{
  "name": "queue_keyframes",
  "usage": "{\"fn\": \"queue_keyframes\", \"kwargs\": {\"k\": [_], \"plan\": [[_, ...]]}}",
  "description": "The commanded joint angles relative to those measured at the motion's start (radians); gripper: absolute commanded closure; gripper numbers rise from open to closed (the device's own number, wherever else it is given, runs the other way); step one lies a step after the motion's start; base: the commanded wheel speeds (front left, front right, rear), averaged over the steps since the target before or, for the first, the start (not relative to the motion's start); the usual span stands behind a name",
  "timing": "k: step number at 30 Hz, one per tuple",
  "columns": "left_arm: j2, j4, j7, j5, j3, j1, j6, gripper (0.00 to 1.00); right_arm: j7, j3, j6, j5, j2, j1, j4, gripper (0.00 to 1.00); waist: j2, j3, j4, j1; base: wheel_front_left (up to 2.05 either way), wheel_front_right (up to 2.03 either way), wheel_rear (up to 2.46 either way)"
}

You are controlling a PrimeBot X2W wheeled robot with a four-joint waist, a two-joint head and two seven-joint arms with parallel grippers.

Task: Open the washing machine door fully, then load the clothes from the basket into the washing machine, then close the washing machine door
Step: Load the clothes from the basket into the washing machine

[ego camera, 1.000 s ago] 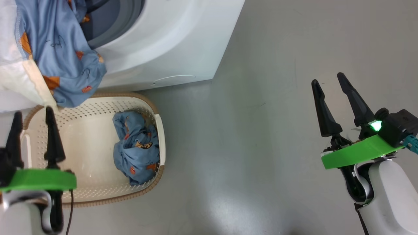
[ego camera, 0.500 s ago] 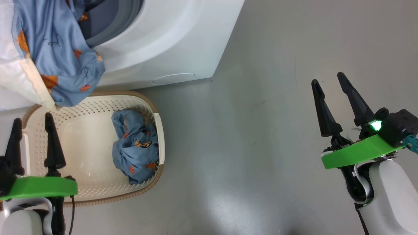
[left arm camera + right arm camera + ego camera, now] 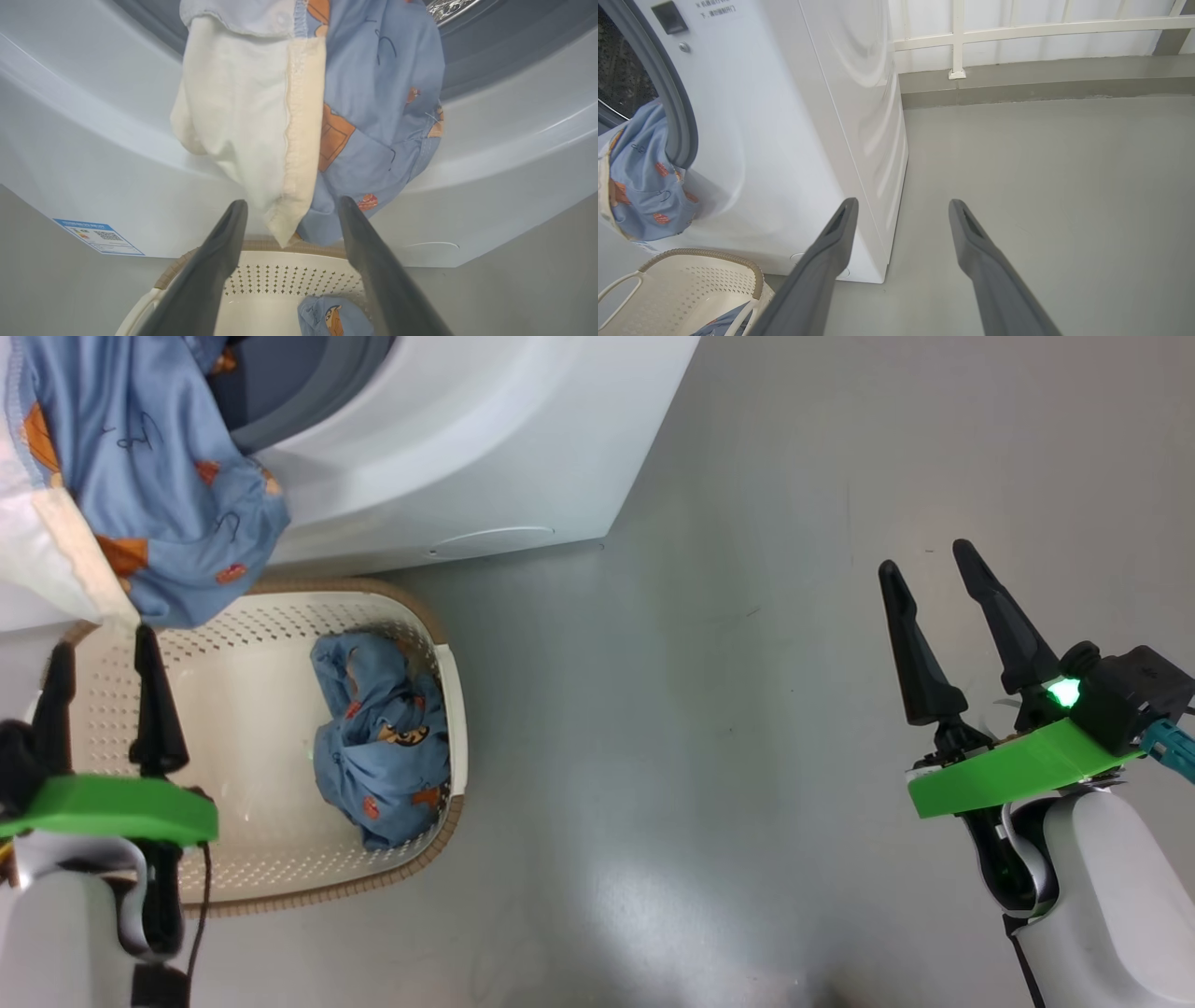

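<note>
Head view sets the big white front-loading washing machine [image 3: 485, 448] at the top-left corner of the grey floor [image 3: 747, 709]. Its mouth is uncovered, so the door-opening step looks done, though how wide the door stands cannot be told. Loading seems partway. One light blue garment [image 3: 159, 495], printed with orange-brown figures and edged in white cloth, hangs out over the grey-blue rubber seal [image 3: 682, 116] and droops towards the small cream-white perforated basket [image 3: 243, 756], which stands on the floor against the machine's front. A second blue bundle [image 3: 378, 747] lies in the basket by its right wall. Both must go in before closing. The left tool [image 3: 101, 642] hovers over the basket's left side, wide and empty, its tips just below the hanging cloth. The right tool [image 3: 924, 555] is wide and empty over bare floor, well apart. The drum is mostly cut off, so what it holds is unclear.
</note>
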Motion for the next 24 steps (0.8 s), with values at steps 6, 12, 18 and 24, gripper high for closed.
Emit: {"fn": "queue_keyframes", "kwargs": {"k": [6,12,18,24], "plan": [[0.09,0.14,-0.006,-0.055,-0.014,-0.112,-0.002,0.0,-0.005,0.025,0.003,-0.003,0.002,-0.003,-0.022,0.0,0.0,0.011,-0.008,0.0,0.0,0.0,0.0],[0.137,0.229,-0.006,-0.101,-0.075,-0.191,-0.002,0.0,-0.005,0.031,0.003,-0.003,0.004,-0.007,-0.022,0.0,0.0,0.017,-0.014,0.0,0.0,0.0,0.0],[0.181,0.261,-0.006,-0.173,-0.18,-0.255,-0.002,0.0,-0.005,0.039,0.003,-0.004,0.005,-0.009,-0.024,0.0,0.0,0.02,-0.024,0.0,0.0,0.0,0.0],[0.211,0.258,-0.006,-0.242,-0.277,-0.29,-0.002,0.0,-0.005,0.04,0.003,-0.002,0.007,-0.01,-0.022,0.0,0.0,0.021,-0.032,0.0,0.0,0.0,0.0]]}}
